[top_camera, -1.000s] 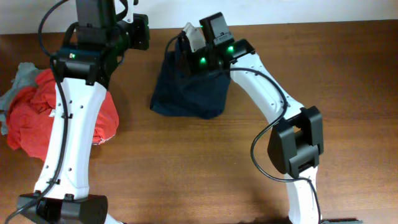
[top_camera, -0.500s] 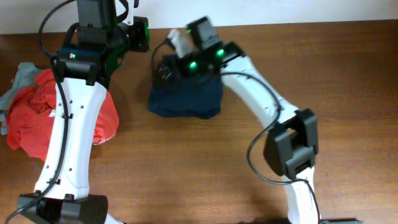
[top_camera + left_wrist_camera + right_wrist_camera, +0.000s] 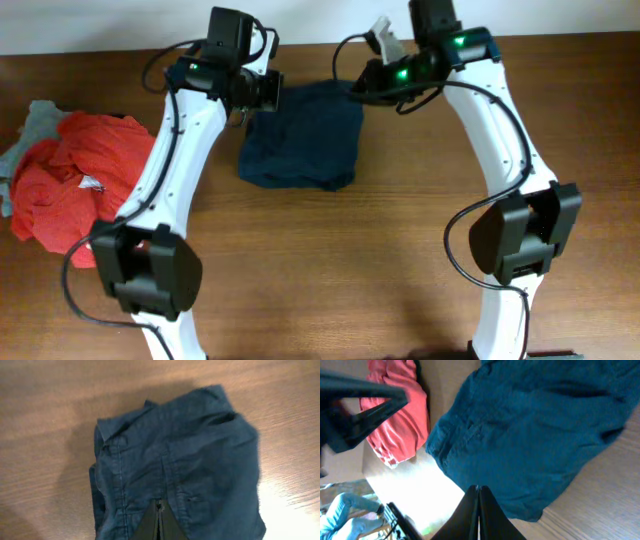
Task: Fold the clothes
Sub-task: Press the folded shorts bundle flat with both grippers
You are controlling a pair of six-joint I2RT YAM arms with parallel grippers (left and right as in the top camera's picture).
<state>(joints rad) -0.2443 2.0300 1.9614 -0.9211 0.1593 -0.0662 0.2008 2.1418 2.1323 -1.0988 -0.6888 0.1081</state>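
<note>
Left gripper has its 2 fingers pressed together with nothing visible between them, and it hangs well above the blue shirt, over the shirt's left far corner. Right gripper is likewise closed and empty as far as I can see, sitting at the opposite far corner, so the shirt lies between the 2 arms and slightly toward me from both.

From the left wrist camera, the shirt reads as a compact bundle directly beneath the fingertips: seams and a placket run up its middle, and the collar end points away from the gripper. Its edges are uneven, with a loose flap at the far right corner.

I judge this as the middle of the fold on this 1 garment: it is already doubled over, and neither gripper is pinching cloth. The next move calls for opening both grippers and lowering them to grasp the shirt's far edge.

Well out to the left of the left gripper sits the red pile, crumpled, with a grey cloth at its outer edge. I reckon that pile needs opening fingers and a pinch on 1 layer only. Bare wooden table lies nearer me.
</note>
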